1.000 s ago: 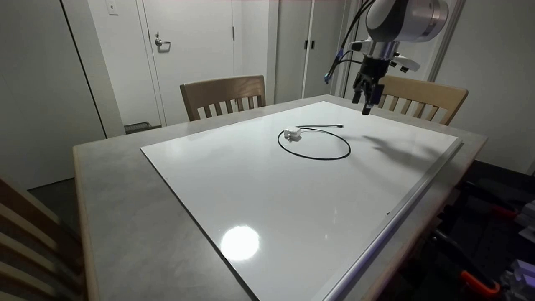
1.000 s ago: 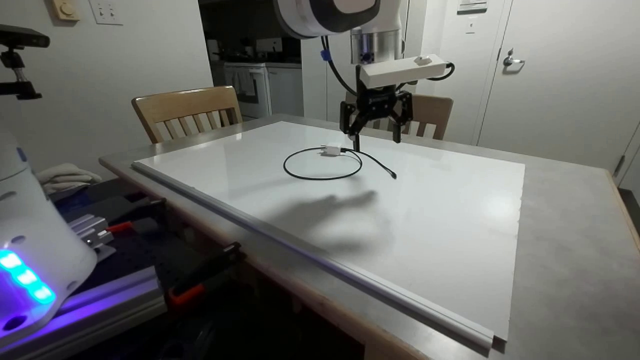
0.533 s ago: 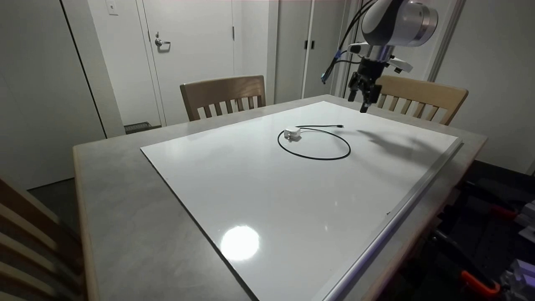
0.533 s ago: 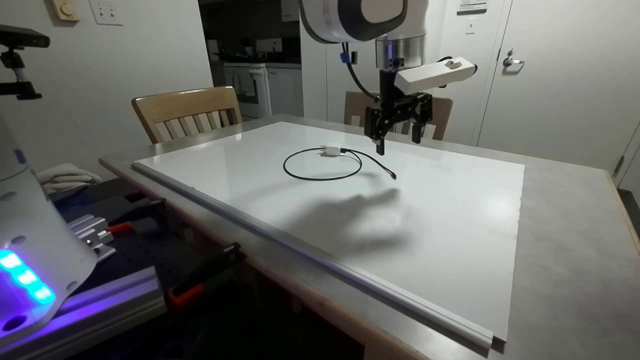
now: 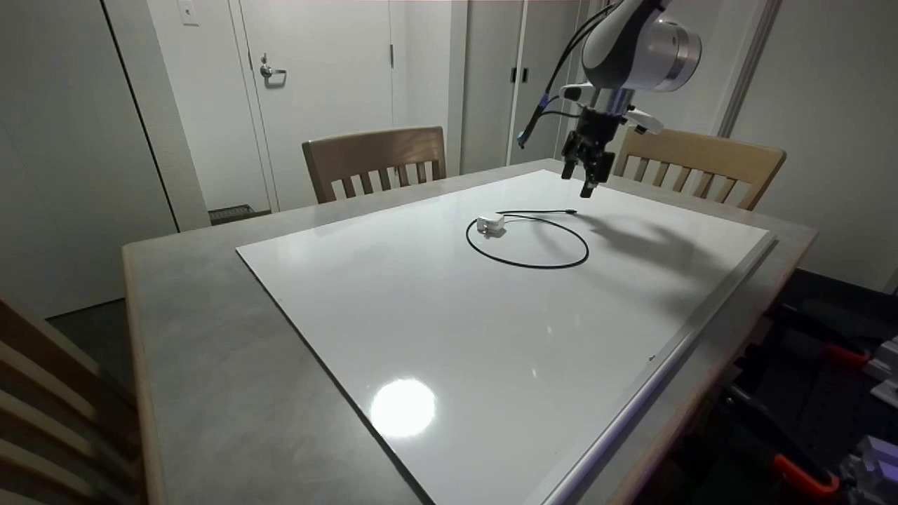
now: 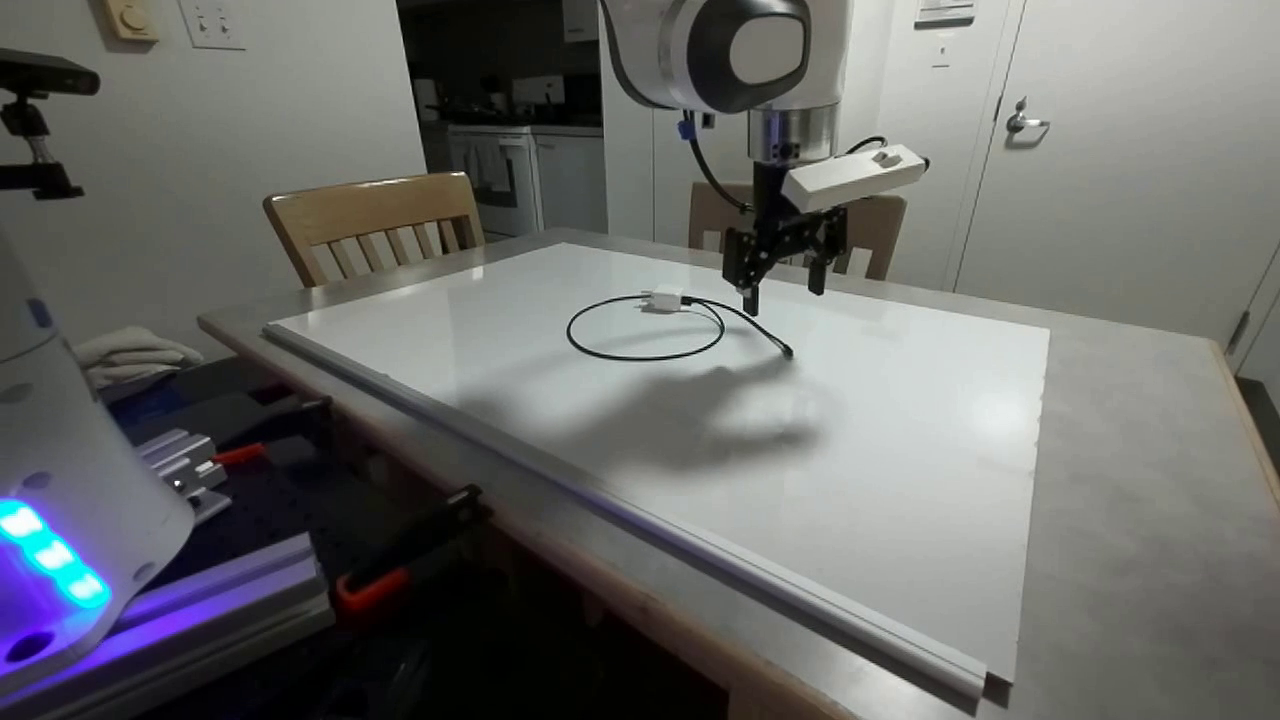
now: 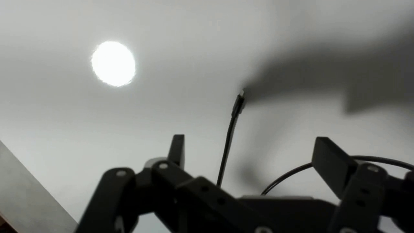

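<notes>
one whiteboard (image 5: 449, 322), one charger (image 5: 490, 223), one cable (image 7: 229, 139), one hand (image 6: 784, 296)

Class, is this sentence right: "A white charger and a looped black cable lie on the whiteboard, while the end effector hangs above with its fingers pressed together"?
One slip: the fingers are apart, as the wrist view shows. The white charger and looped black cable do lie on the whiteboard, with the end effector above.
</notes>
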Robot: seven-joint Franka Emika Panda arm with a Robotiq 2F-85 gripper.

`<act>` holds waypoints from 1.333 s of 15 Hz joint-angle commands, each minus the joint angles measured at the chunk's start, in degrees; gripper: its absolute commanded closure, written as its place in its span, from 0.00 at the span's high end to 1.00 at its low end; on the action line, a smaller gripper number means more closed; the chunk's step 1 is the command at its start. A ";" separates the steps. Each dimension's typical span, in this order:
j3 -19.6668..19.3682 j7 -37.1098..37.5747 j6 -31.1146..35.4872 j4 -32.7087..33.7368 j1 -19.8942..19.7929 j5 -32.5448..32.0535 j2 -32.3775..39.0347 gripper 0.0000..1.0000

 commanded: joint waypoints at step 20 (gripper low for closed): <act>0.98 2.10 -7.67 5.74 -1.73 0.47 6.61 1.00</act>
